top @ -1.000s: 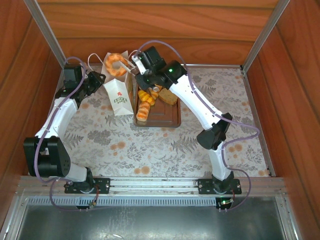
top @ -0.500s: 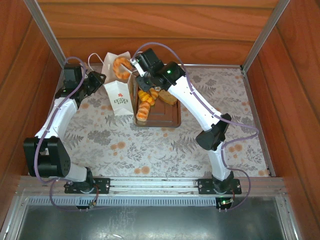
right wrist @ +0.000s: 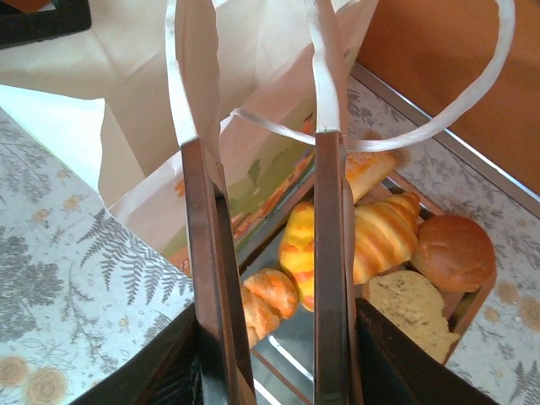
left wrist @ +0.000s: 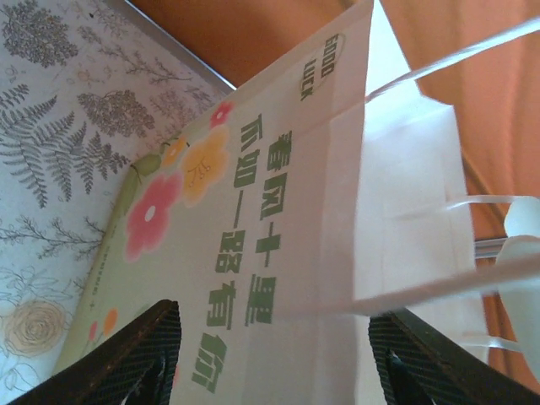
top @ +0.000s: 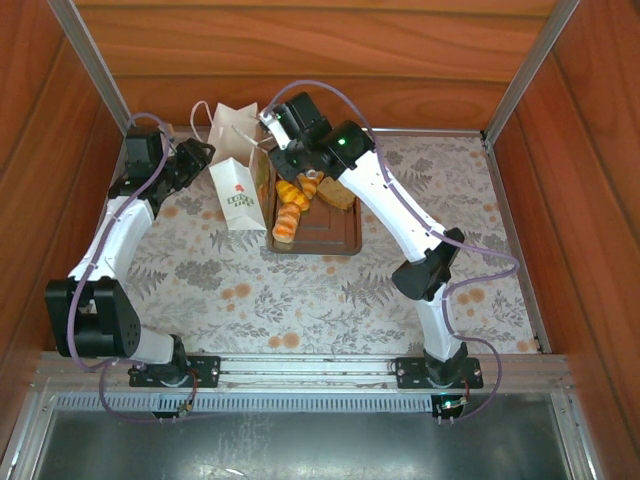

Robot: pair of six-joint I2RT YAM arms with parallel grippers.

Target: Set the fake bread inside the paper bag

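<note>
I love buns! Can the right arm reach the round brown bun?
Probably yes: the round brown bun lies uncovered in the brown rectangular tray, near the thin metal tongs in the right pincer.

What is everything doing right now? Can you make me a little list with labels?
bag: tall white paper bag with loop handles, upright, just left of the tray
tray: brown rectangular tray on the flowery tablecloth
bread: golden toy croissants, a round brown bun and a few more, on the tray
right gripper: shut on thin metal tongs, tips at the bag's mouth, no bread between them
left gripper: open, facing the bag; touching it or not, unclear
</note>
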